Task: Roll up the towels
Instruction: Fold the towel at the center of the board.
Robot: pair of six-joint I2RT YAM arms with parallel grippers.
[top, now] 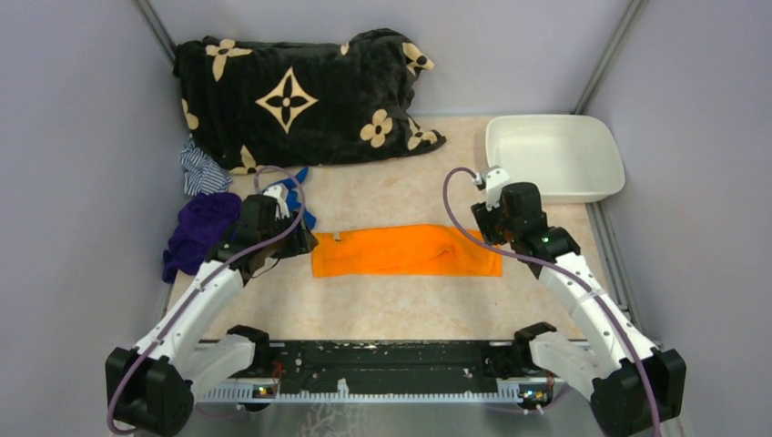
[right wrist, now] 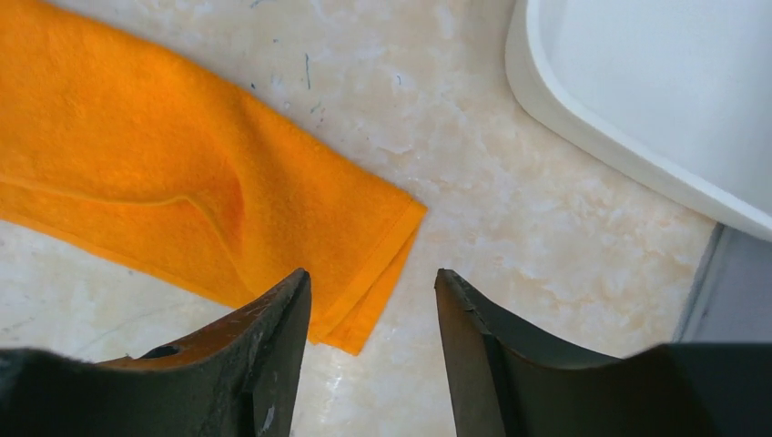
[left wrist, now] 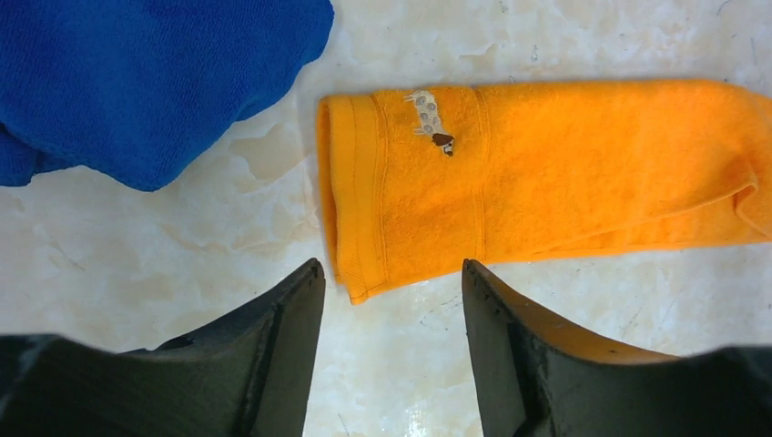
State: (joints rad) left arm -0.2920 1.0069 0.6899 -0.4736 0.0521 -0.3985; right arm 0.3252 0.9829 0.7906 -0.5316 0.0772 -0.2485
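Note:
An orange towel (top: 405,250), folded into a long flat strip, lies across the middle of the table. My left gripper (top: 303,240) is open and empty just above the strip's left end. In the left wrist view the left gripper (left wrist: 391,269) hangs over the towel's (left wrist: 546,173) near left corner without touching it. My right gripper (top: 484,229) is open and empty at the strip's right end. In the right wrist view the right gripper (right wrist: 371,278) straddles the near right corner of the towel (right wrist: 137,164), above it.
A blue towel (top: 293,196) (left wrist: 137,82), a purple towel (top: 200,232) and a striped cloth (top: 202,170) lie heaped at the left. A black flowered blanket (top: 300,96) lies at the back. A white tub (top: 553,120) (right wrist: 583,127) stands at the back right.

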